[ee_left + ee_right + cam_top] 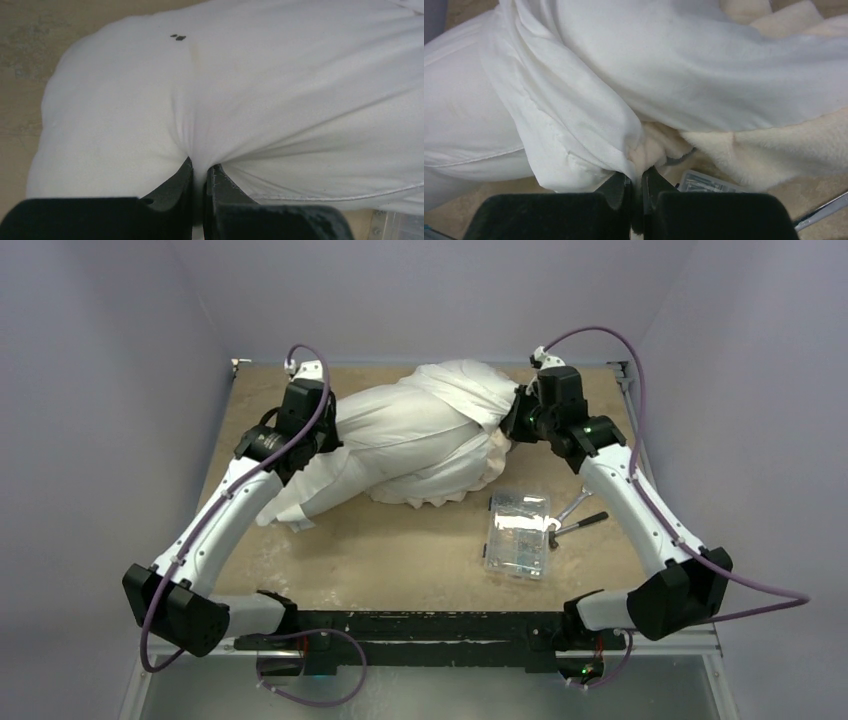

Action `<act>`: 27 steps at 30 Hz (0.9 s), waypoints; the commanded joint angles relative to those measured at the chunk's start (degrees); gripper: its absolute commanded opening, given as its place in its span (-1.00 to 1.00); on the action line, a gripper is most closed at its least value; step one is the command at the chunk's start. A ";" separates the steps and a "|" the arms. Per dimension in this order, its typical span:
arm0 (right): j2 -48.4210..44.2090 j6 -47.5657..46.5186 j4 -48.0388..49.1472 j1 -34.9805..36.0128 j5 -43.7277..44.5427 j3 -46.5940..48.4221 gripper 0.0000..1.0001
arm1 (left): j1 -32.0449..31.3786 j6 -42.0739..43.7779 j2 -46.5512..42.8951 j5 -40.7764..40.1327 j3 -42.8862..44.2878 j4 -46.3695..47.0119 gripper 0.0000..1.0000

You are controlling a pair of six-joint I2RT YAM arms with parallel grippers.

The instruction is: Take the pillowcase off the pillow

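While the left gripper (201,172) pinches a fold of the plain white pillow (110,115), the right gripper (636,180) is clamped on the pillowcase (699,75) beside its cream frill (774,150); both items are held up above the table, upper centre.

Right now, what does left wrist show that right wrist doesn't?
Left wrist only: the left fingers shut on the pillow, smooth white with two dark specks. Right wrist only: the right fingers shut on the pillowcase where its white lining meets the cream frill, plus a metal tool. Both: pinched white cloth, the tan table and a corner of the clear box.
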 commanded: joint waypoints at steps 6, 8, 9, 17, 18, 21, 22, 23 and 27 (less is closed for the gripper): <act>-1.57 -3.91 1.76 -4.66 -2.36 10.38 -1.00 | 3.82 5.49 -2.27 -6.28 15.03 -6.25 -1.00; -2.48 -4.60 3.66 -4.63 -7.96 8.45 -1.00 | 3.82 6.34 -3.63 -2.97 13.79 -5.07 -1.00; -3.30 -4.98 4.86 -4.66 -10.73 6.99 -1.00 | 3.82 6.69 -4.60 -1.27 12.58 -4.46 -1.00; -10.63 -5.69 12.32 -4.65 -35.15 -10.90 -0.97 | 3.82 1.03 -17.27 14.98 -7.80 -1.00 -1.00; -11.36 -5.81 12.21 -4.61 -36.67 -12.98 -0.90 | 3.81 -0.45 -18.69 16.89 -10.32 -0.60 -1.00; -13.20 -7.30 8.94 -4.64 -35.97 -17.77 -0.71 | 3.79 -5.10 -21.86 21.66 -17.07 0.70 -0.91; -13.62 -7.86 7.39 -4.63 -34.14 -18.75 -0.61 | 3.79 -6.81 -22.46 22.70 -19.19 1.24 -0.72; -13.96 -7.98 6.35 -4.66 -32.09 -19.45 -0.55 | 3.75 -8.68 -22.79 23.80 -21.08 2.18 -0.57; -15.07 -8.94 3.61 -4.63 -28.28 -19.93 -0.13 | 3.79 -12.66 -21.74 28.22 -23.44 6.86 0.17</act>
